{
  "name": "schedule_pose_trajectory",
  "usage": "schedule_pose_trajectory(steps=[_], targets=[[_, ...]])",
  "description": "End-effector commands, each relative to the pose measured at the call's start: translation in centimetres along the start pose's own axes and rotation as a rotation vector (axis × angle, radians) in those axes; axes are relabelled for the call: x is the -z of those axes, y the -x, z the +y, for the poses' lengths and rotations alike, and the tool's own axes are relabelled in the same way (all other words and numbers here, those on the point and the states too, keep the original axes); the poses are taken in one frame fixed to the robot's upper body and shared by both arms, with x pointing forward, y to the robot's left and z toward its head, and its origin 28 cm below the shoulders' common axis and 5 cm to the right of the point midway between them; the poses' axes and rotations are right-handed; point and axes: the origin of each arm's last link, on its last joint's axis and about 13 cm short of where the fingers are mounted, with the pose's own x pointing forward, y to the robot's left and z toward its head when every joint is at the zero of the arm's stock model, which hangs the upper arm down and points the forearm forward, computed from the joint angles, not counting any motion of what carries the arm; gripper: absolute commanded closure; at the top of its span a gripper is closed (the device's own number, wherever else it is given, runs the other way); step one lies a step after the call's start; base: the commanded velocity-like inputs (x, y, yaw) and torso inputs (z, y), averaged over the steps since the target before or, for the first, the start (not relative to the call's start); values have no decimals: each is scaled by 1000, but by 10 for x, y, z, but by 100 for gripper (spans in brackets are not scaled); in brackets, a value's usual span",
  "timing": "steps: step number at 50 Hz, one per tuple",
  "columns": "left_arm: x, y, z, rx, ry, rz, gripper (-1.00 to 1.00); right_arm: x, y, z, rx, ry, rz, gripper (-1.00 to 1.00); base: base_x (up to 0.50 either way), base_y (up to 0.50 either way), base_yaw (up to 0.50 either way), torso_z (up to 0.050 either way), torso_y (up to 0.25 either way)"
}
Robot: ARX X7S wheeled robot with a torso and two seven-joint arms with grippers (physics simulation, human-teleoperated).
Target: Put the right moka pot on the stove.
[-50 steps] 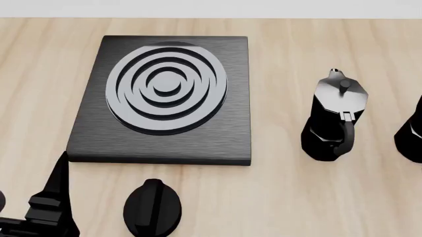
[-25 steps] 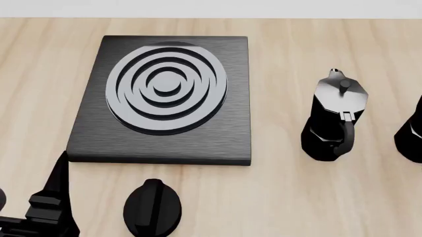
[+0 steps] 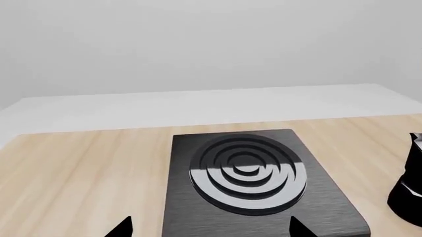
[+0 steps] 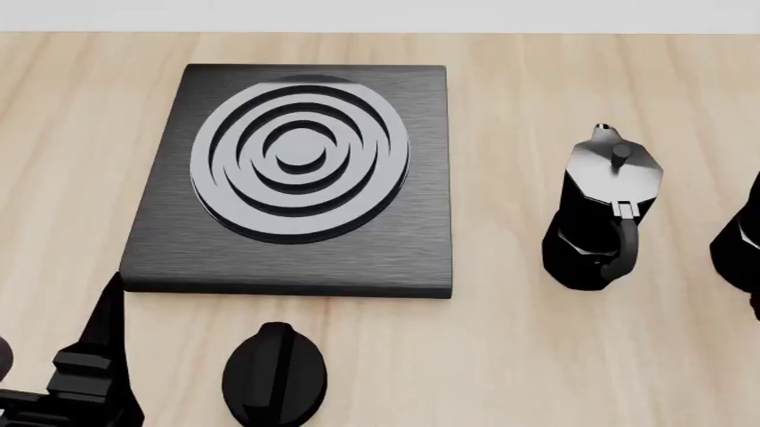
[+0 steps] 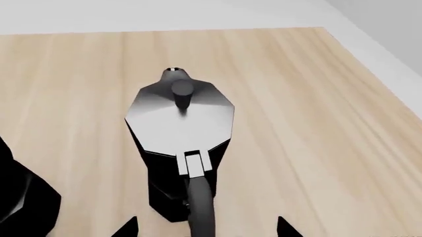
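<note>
The right moka pot, glossy black with a silvery lid and knob, stands upright on the wooden table, its handle pointing toward the camera. In the head view only its left side shows at the right edge. My right gripper is open, one fingertip on each side of the handle, apart from it. The stove lies at the table's left centre, nothing on it. My left gripper is open and empty, hovering near the stove's front edge. In the head view the left gripper is at the bottom left.
The look-alike moka pot stands between the stove and the right pot, seen also as the left pot and as the pot's edge. A round black knob lies in front of the stove. The table's right edge runs close to the right pot.
A small dark sliver has appeared at the head view's right edge, just below the right pot. Nothing else has moved.
</note>
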Motion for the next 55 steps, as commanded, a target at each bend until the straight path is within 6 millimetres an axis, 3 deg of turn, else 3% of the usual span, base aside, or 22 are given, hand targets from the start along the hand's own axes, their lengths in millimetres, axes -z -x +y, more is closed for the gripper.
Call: schedule_pose_trajectory(steps=[1,36,37,55], targets=[[0,0,0,0,0,1,-100,4,-5,3,-4,4,20,-100,0,0,0,0,0],[-1,0,0,6,-3,0,-100,11,-29,8,-8,5,42,-100,0,0,0,0,0],[-1,0,0,6,-3,0,-100,11,-28,8,-7,5,41,100,0,0,0,0,0],[0,0,0,6,-3,0,-100,4,-16,4,-3,3,10,100,0,0,0,0,0]])
